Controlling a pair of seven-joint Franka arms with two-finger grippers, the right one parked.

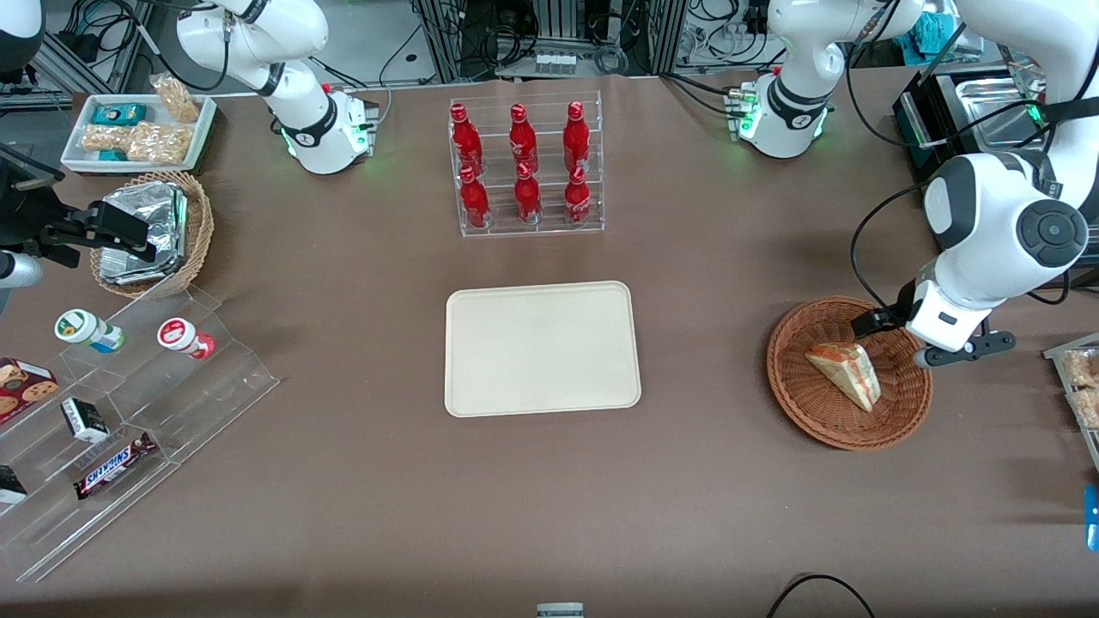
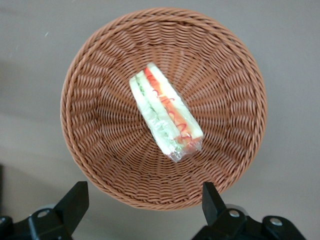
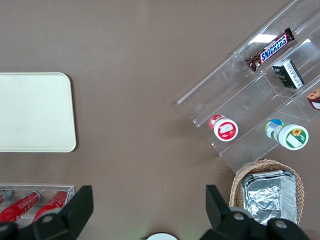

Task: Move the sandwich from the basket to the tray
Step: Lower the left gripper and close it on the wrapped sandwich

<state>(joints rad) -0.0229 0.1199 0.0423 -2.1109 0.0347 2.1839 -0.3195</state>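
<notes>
two black fingers of the left arm's gripper stand wide apart, holding nothing, hovering above the rim of the shallow reddish-brown round wicker basket. one triangular clear-wrapped sandwich of pale bread lies in that basket, its red and green filling edge showing to the wrist camera, touched by nothing. one flat cream-beige rectangular tray sits mid-table, well apart from the basket. six red bottles stand in one clear rack, farther from the front camera than the tray.
</notes>
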